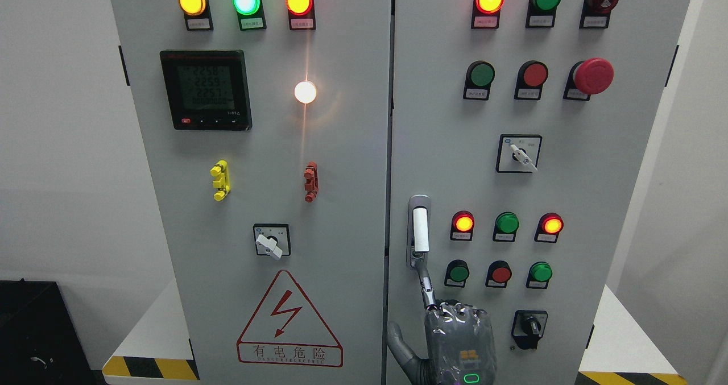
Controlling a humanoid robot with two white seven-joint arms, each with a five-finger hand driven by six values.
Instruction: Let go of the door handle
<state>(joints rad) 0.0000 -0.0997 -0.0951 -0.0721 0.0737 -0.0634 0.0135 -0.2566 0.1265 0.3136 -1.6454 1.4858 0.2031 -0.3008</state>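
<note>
The door handle (pixel 420 230) is a white upright grip in a silver plate on the left edge of the right cabinet door (pixel 597 203). My right hand (pixel 458 339) sits below it at the bottom edge, its back wrapped in clear film and turned toward the camera. One straight finger (pixel 425 285) points up and its tip meets the handle's lower end. The thumb (pixel 398 339) sticks out to the left. Nothing is wrapped around the grip. The left hand is not in view.
The right door carries lit and unlit push buttons, a red emergency stop (pixel 592 75), a white rotary switch (pixel 518 154) and a black one (pixel 529 328). The left door (pixel 341 203) has a meter (pixel 206 89), switches and a warning triangle (pixel 289 322). White walls flank the cabinet.
</note>
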